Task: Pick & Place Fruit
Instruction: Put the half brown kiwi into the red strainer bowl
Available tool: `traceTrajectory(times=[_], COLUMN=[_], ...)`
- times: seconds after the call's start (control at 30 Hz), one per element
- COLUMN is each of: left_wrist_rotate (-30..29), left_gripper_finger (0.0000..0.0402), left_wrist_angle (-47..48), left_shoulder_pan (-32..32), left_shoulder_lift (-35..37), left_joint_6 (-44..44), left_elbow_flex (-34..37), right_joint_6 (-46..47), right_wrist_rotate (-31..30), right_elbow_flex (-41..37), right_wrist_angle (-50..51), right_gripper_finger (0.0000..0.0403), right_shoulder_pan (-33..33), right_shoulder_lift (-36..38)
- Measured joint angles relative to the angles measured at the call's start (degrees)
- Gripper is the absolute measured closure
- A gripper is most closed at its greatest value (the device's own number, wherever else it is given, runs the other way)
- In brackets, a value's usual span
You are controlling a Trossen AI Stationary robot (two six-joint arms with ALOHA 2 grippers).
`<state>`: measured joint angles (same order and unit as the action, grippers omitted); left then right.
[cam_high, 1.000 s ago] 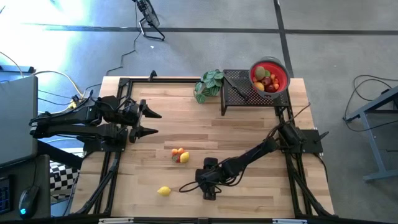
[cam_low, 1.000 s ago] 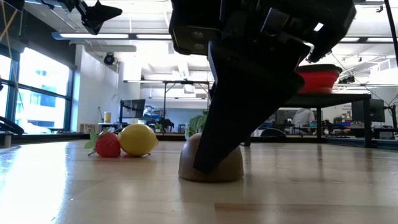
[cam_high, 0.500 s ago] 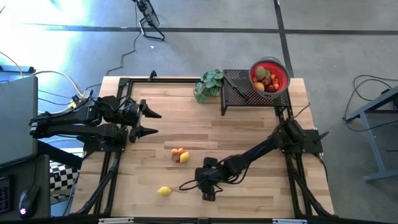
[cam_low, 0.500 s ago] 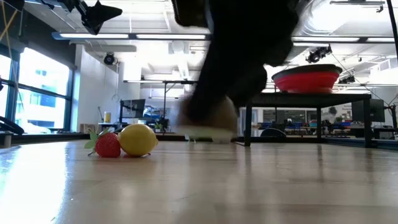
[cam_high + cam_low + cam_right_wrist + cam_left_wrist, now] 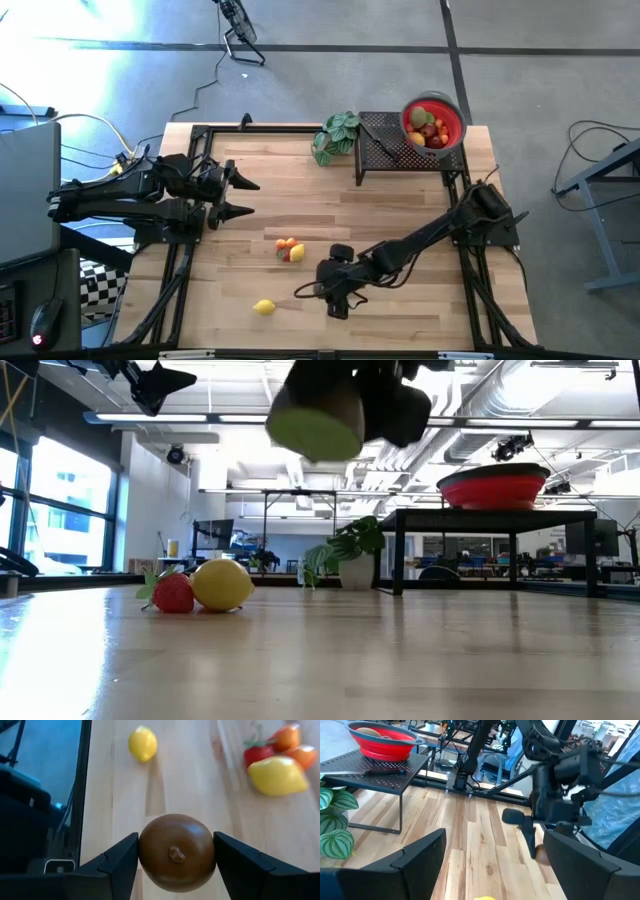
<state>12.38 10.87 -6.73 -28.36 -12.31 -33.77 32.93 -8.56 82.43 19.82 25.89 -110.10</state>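
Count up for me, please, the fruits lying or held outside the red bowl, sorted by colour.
Yellow: 2, the lone lemon and the clustered lemon
Orange: 2, one orange fruit and a second orange fruit
Red: 1, the strawberry
Brown: 1, the brown fruit, held off the table in the right gripper
Total: 6

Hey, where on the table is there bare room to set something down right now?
Bare wood lies between the plant and the fruit cluster, and below the black stand. It is mostly bare around the right gripper and only partly full in the red bowl.
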Motion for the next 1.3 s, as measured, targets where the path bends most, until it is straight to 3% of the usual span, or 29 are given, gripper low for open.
traceTrajectory(times=[0.43, 1.07, 1.17, 1.3], left_wrist_rotate=[0.0, -0.11, -2.57, -10.14], left_gripper_finger=[0.0075, 0.0075, 0.0075, 0.0075], left_wrist_angle=[0.0, -0.42, -0.43, -0.44], left_shoulder_pan=[0.01, 0.0, 0.01, 0.01], left_shoulder_lift=[0.02, 0.04, 0.04, 0.04], left_joint_6=[-0.01, 0.48, 2.58, 4.53], left_elbow_flex=[0.02, 0.01, 0.02, 0.02], right_joint_6=[0.27, -2.84, -5.69, -8.48], right_wrist_rotate=[-7.66, -33.07, -35.6, -37.7], right_elbow_flex=[0.07, 0.09, 0.09, 0.09], right_wrist_angle=[2.11, 14.55, 14.81, 15.38], right_gripper_finger=[0.0174, 0.0174, 0.0174, 0.0174], right_shoulder_pan=[0.09, -1.64, -3.05, -5.85], right_shoulder_lift=[8.73, 20.69, 21.41, 21.37])
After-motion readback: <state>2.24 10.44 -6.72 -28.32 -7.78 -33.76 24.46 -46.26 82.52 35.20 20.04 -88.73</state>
